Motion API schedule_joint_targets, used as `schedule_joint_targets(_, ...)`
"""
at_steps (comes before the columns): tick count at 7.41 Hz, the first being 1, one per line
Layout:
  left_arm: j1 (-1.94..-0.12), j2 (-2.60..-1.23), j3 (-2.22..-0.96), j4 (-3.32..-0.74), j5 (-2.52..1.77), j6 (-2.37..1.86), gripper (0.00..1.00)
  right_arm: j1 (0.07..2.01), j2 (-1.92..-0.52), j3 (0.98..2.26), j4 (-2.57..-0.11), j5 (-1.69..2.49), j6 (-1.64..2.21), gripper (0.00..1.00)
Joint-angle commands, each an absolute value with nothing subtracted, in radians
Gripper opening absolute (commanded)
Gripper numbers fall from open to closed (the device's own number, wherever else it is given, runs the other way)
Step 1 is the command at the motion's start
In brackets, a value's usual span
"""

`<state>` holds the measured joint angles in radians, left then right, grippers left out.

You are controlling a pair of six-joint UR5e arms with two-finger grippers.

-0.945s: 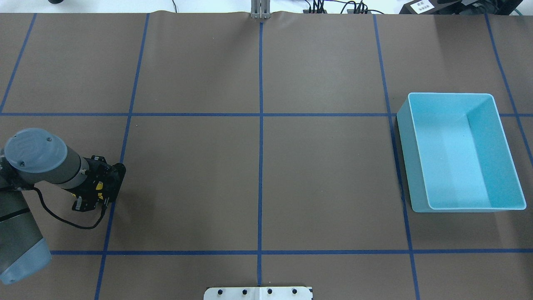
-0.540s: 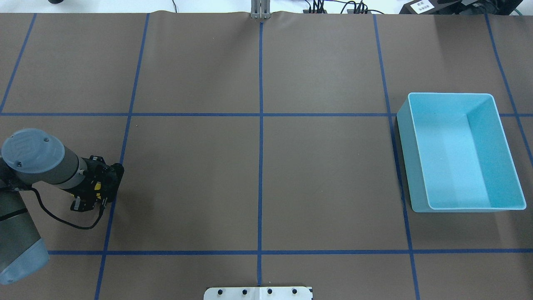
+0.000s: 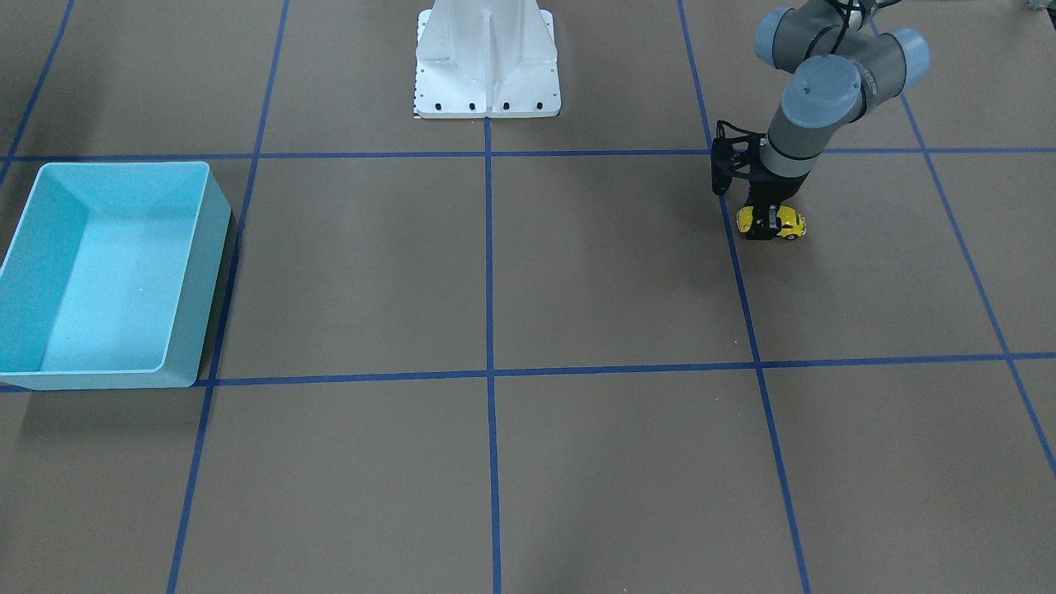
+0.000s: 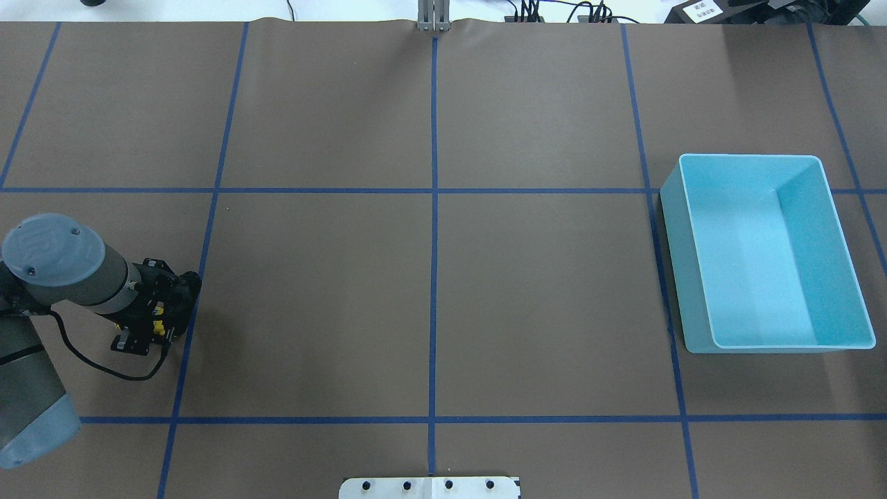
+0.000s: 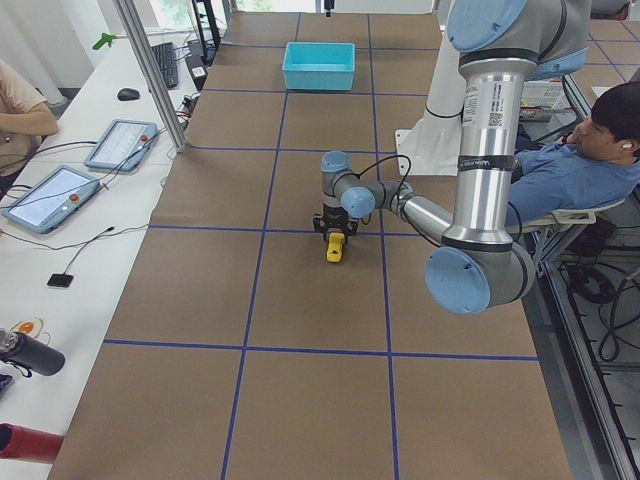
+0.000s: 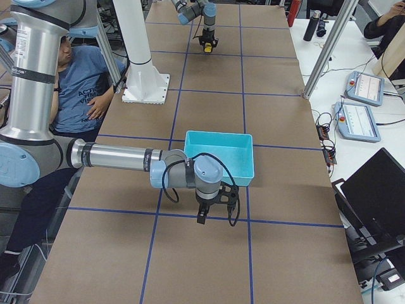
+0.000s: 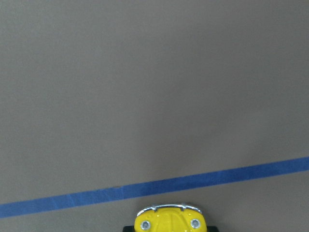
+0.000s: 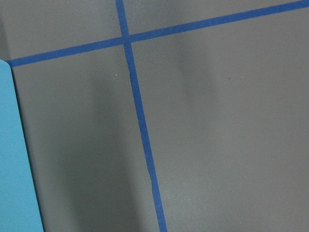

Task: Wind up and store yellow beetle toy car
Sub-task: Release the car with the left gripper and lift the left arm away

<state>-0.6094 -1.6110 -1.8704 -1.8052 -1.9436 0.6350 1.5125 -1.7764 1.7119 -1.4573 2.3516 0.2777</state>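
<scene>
1. The left gripper (image 3: 770, 227) points straight down at the table (image 3: 577, 272) on the robot's left side. Its two fingers are opening around the middle of the yellow beetle toy car (image 3: 790, 222), one on each flank.
2. The car sits directly under the gripper, between the fingers, and both its ends stick out past them in the front-facing view. It looks level, with its wheels at or on the brown surface.
3. The left wrist camera catches only the car's rounded end, with two small round lamps and a chrome bumper, at the bottom edge. A blue tape line (image 7: 145, 188) runs just ahead of it.
4. The turquoise bin (image 3: 202, 280) stands well apart, on the opposite side of the table.
5. The right gripper (image 6: 214, 212) hangs well above the table just beside the bin's near wall. It shows best in the right side view, and its fingers are wide open.
</scene>
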Motion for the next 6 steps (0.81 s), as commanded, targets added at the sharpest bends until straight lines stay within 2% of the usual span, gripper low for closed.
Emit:
schedule_joint_targets(1, -0.638, -1.609, -1.881, -1.805, -1.945, 0.637, 1.0, 1.513, -1.776, 1.712, -1.457, 2.352, 0.278, 1.0)
schedule_joint_targets(6, -0.71, -1.612, -1.885, -1.795, -1.947, 0.631, 1.0, 1.513, -1.776, 1.712, -1.457, 2.352, 0.278, 1.0)
